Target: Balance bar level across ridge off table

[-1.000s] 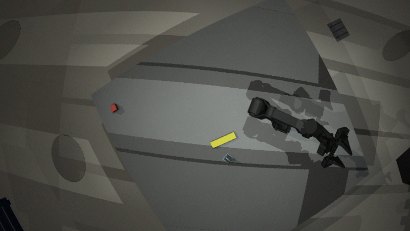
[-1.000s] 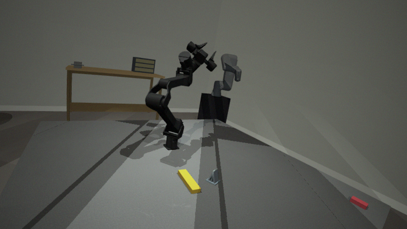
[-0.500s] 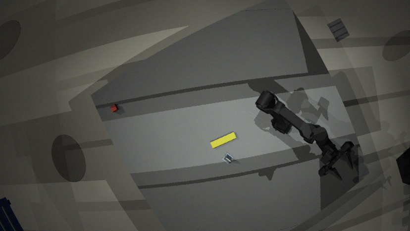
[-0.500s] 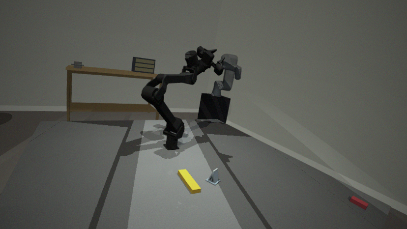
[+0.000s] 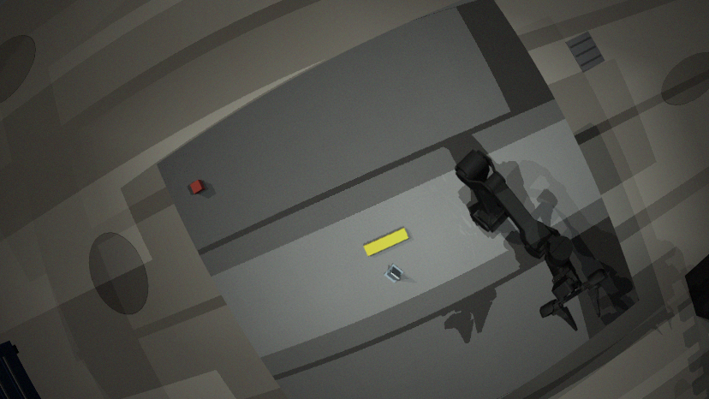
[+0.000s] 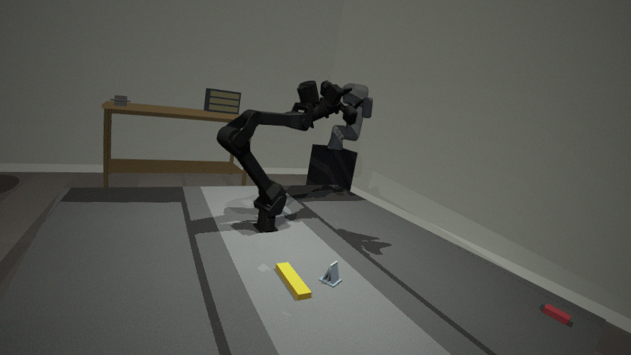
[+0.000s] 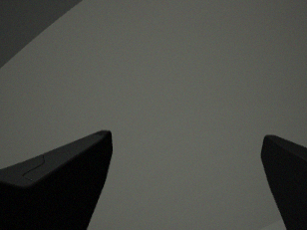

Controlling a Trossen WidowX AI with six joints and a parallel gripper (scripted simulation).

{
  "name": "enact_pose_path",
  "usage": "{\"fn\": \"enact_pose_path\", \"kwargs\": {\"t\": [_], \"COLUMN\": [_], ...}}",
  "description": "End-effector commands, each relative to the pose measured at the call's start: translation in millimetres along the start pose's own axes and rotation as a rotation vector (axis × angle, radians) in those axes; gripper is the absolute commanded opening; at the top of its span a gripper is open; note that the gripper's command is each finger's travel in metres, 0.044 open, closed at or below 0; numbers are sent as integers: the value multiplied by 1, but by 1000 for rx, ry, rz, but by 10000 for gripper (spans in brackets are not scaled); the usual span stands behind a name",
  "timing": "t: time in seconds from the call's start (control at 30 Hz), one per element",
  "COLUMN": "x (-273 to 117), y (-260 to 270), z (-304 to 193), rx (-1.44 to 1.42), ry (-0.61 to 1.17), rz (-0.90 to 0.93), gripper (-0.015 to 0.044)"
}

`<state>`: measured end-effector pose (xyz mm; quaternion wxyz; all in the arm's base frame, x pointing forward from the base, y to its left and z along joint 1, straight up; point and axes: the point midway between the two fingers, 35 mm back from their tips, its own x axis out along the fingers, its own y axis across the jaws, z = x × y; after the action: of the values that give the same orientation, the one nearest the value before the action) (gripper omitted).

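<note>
The yellow bar (image 5: 385, 241) (image 6: 293, 280) lies flat on the table. The ridge (image 5: 394, 273) (image 6: 334, 273), a small pale blue-grey upright piece on a square base, stands beside the bar with a gap between them. My gripper (image 5: 587, 322) (image 6: 357, 95) (image 7: 187, 143) is open and empty, raised high above the table and far from the bar and the ridge. The wrist view shows only its two fingers against a plain pale surface, with neither bar nor ridge in it.
A red block (image 5: 197, 186) (image 6: 556, 314) lies on the table far from the arm, near an edge. Behind the table are a wooden bench (image 6: 171, 113) and a grey arm (image 6: 336, 137) on a dark box (image 6: 331, 166). Shadow bands cross the table.
</note>
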<state>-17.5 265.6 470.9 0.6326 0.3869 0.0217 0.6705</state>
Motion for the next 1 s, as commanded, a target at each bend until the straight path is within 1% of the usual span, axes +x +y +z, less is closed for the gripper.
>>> {"fn": "enact_pose_path", "kwargs": {"t": [0.0,0.5,0.97], "x": [9,30,31], "y": [-13,-88,-161], "z": [-2,-13,-3], "rx": [-56,-263,-388], "ry": [17,125,206], "rz": [-46,-286,-505], "gripper": [315,315,315]}}
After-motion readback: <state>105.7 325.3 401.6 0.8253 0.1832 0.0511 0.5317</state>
